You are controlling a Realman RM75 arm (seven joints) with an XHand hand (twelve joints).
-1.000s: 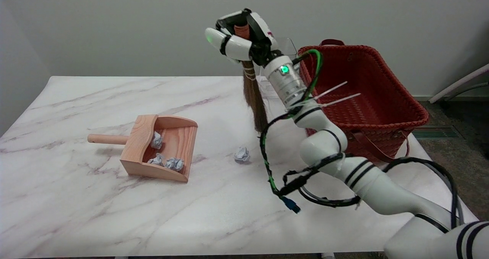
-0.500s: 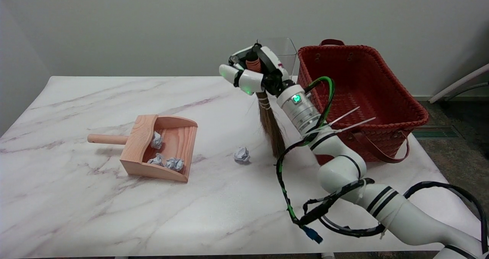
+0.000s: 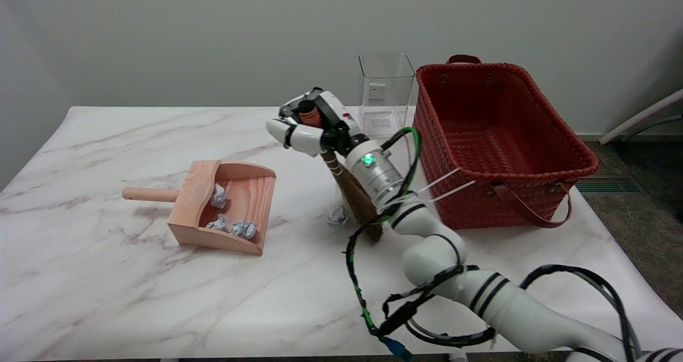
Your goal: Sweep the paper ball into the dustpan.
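Paper ball right of dustpan, touching tilted broom bristles, broom handle gripped by right hand, further right of dustpan.

Red woven basket (marbled table)

red woven basket on marble table | clear container just left of it

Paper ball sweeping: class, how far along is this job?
Done: three paper balls lie in the wooden dustpan. In hand: the right robot hand holds the brush, bristles at the table beside the loose paper ball. Left: sweeping that ball across the table into the dustpan.
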